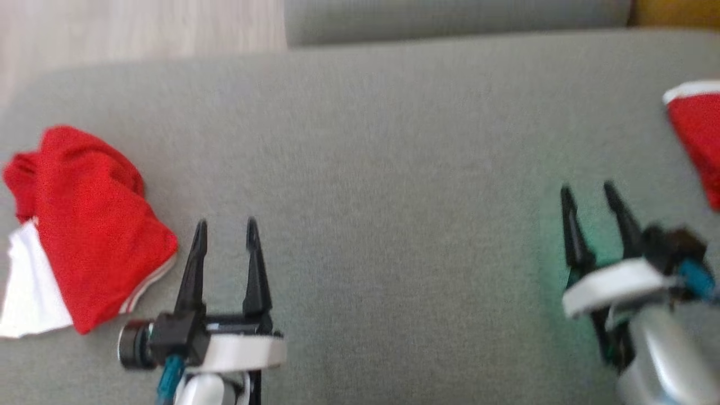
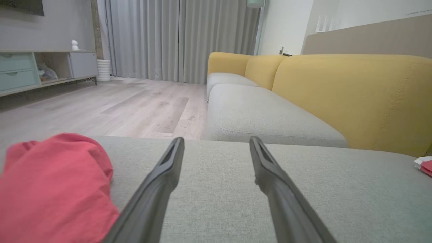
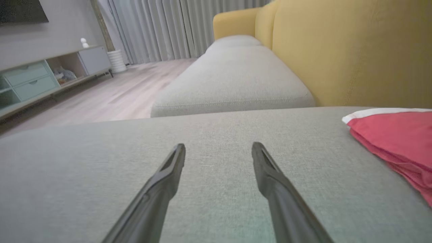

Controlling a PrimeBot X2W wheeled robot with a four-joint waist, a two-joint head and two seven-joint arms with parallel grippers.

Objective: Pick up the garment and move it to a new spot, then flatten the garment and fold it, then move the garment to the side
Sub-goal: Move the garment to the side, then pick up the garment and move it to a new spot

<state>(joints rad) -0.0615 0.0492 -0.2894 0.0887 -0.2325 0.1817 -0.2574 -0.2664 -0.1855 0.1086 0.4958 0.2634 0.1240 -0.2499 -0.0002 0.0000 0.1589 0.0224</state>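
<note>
A crumpled red garment [image 1: 95,225] with a white part lies at the left of the grey seat cushion [image 1: 394,140]; the left wrist view has it at lower left [image 2: 50,189]. A second red garment [image 1: 697,135] with a white edge lies flat at the right edge, also in the right wrist view [image 3: 395,135]. My left gripper [image 1: 226,225] stands open just right of the crumpled one, with nothing between its fingers [image 2: 216,140]. The right gripper [image 1: 587,188] is open and empty [image 3: 218,145], a little left of and nearer than the flat garment.
Another grey seat cushion [image 1: 450,17] adjoins at the far side, with a yellow backrest [image 2: 354,94] along the right. Wooden floor [image 1: 112,28] lies beyond the cushion's far left edge. A low cabinet [image 2: 40,67] and curtains stand far off.
</note>
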